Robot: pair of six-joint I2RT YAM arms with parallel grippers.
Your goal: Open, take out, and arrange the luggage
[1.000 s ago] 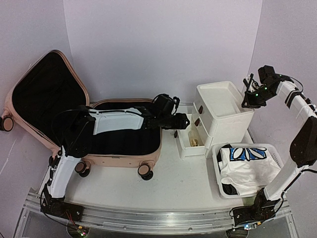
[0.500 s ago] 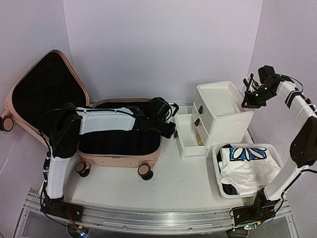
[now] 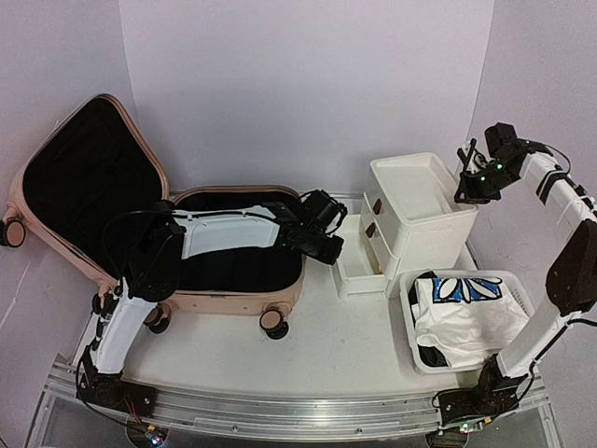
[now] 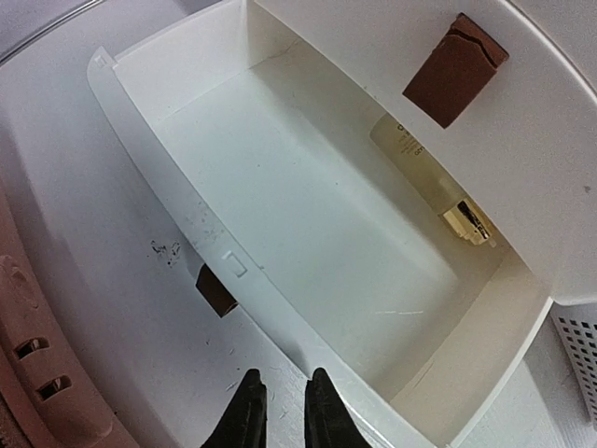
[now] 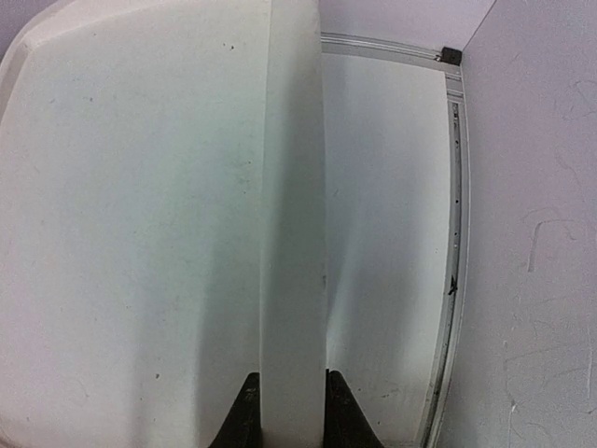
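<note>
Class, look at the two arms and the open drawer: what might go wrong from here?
1. The left gripper hangs close over the drawer front edge. Going lower, it might knock or jam the drawer.
2. The bottle lies partly under the upper drawer, so a reach for it may hit that drawer.
3. The right gripper is clamped on the rim of the drawer unit. A pull could drag or tip the unit.

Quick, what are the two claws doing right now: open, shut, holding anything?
Left gripper: slightly open, nothing visible between its fingers.
Right gripper: closed on the rim of the white drawer unit.
</note>
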